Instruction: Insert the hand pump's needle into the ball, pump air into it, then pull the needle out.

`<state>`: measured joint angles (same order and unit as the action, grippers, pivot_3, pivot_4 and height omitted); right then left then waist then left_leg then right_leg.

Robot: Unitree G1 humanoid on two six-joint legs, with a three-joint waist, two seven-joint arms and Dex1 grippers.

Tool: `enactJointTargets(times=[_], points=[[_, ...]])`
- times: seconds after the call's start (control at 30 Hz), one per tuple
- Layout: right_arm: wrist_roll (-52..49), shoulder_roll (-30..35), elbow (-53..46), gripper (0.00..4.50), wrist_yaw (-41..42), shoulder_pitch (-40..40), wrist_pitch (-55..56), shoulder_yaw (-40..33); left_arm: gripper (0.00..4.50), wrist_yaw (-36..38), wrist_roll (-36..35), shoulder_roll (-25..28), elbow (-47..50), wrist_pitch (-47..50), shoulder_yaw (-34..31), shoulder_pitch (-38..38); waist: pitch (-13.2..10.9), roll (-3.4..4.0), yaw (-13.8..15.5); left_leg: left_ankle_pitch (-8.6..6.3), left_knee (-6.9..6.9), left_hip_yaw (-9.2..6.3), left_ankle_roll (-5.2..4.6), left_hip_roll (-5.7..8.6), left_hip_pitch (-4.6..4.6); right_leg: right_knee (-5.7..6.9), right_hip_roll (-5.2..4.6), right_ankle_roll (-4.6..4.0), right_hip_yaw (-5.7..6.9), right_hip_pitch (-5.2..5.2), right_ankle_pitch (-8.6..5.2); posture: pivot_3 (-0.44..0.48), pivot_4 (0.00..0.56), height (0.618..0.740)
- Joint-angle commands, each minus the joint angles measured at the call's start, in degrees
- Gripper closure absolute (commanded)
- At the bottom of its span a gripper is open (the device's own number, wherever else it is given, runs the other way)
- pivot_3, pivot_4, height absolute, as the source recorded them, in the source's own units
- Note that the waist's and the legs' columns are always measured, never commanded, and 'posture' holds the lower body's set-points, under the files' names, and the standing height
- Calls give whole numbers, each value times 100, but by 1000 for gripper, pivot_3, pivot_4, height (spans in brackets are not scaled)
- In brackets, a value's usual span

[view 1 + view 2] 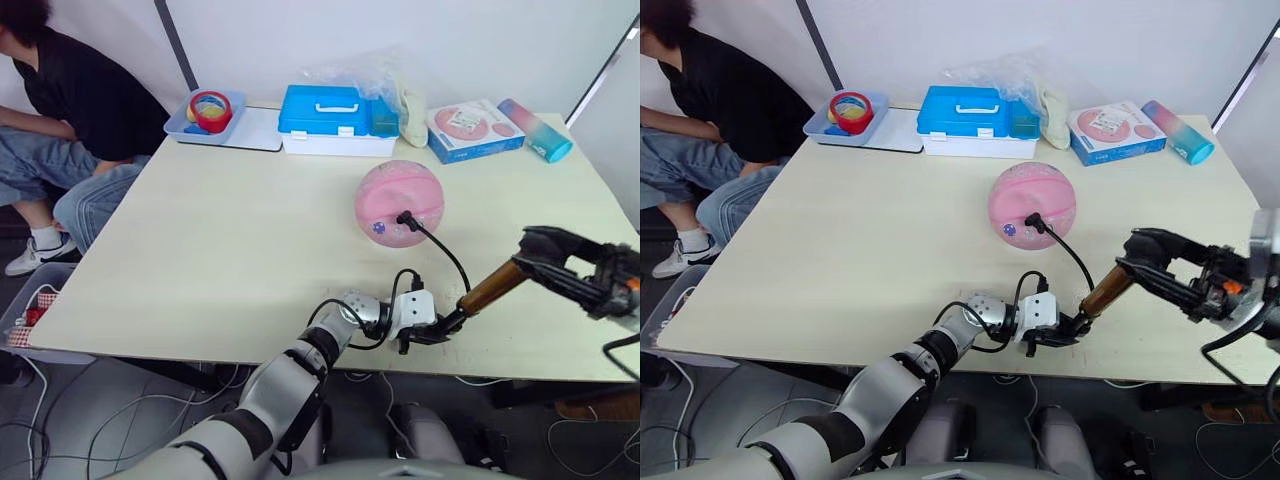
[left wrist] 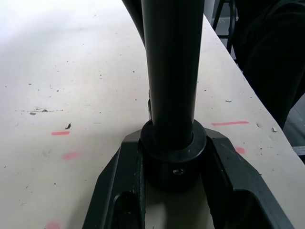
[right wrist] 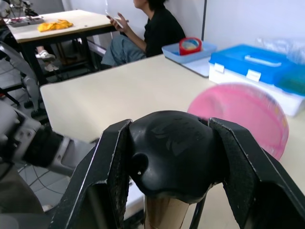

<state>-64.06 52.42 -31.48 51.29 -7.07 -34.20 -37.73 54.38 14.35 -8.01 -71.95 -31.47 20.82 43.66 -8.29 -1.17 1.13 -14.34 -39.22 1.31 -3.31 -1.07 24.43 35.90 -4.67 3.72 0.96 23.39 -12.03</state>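
Note:
The pink ball [image 1: 399,203] rests on the table [image 1: 230,250], right of centre. A black fitting [image 1: 405,217] sits in the ball's near side, so the needle is hidden inside it. The thin black hose [image 1: 448,255] curves from there down to the hand pump [image 1: 492,286], a bronze-gold cylinder slanting up to the right above the table's front edge. My left gripper [image 1: 432,332] is shut on the pump's black lower end cap [image 2: 172,157]. My right gripper [image 1: 545,250] is shut on the black handle [image 3: 170,150] at the upper end.
Along the far edge stand a blue tray with tape rolls [image 1: 206,114], a blue and white case [image 1: 334,120], a boxed toy [image 1: 474,128] and a pastel bottle [image 1: 536,130]. A person in black [image 1: 70,95] sits at the far left. Red marks [image 2: 228,123] dot the tabletop.

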Motion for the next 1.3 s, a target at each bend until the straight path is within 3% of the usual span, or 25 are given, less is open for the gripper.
enactJointTargets(times=[0.03,0.3,0.47,0.63,0.97,1.13,1.3], points=[[-719,353,28,2454,-277,355,-247,-777,3419,123,240,-199,-194,72,207,-102,0,0,0,0,0,0,0,0,0,0,0,0,0,0,0,0,150,740],[-935,565,101,2454,-460,762,-626,-683,3419,119,241,-208,-197,70,205,-104,-2,-1,2,0,0,1,0,1,16,-1,-3,0,-1,11,0,0,150,740],[-235,175,-75,2454,-367,411,-507,-97,3419,97,240,-225,-197,71,203,-105,-1,-3,2,0,0,-2,0,1,17,-1,0,0,0,13,0,0,150,740],[1111,-414,-19,2454,-73,-222,248,849,3419,105,240,-237,-200,79,206,-91,3,-5,-3,0,-1,-2,0,0,6,0,2,1,0,3,0,0,150,740],[2459,-1217,658,2454,-13,-468,1315,2053,3419,84,202,-232,-209,129,158,-47,6,-8,-5,0,-1,-2,0,0,-5,0,3,1,1,-3,-1,0,150,740],[2715,-1450,848,2454,-58,-405,1572,2306,3419,84,200,-229,-204,131,158,-51,7,-8,-9,0,-1,0,0,0,-13,1,3,1,0,-7,0,0,150,740],[2409,-1430,640,2454,-81,-380,1517,2064,3419,96,209,-221,-200,120,171,-78,7,-9,-11,0,-1,0,1,-3,-36,0,3,1,1,-28,-1,0,150,740]])
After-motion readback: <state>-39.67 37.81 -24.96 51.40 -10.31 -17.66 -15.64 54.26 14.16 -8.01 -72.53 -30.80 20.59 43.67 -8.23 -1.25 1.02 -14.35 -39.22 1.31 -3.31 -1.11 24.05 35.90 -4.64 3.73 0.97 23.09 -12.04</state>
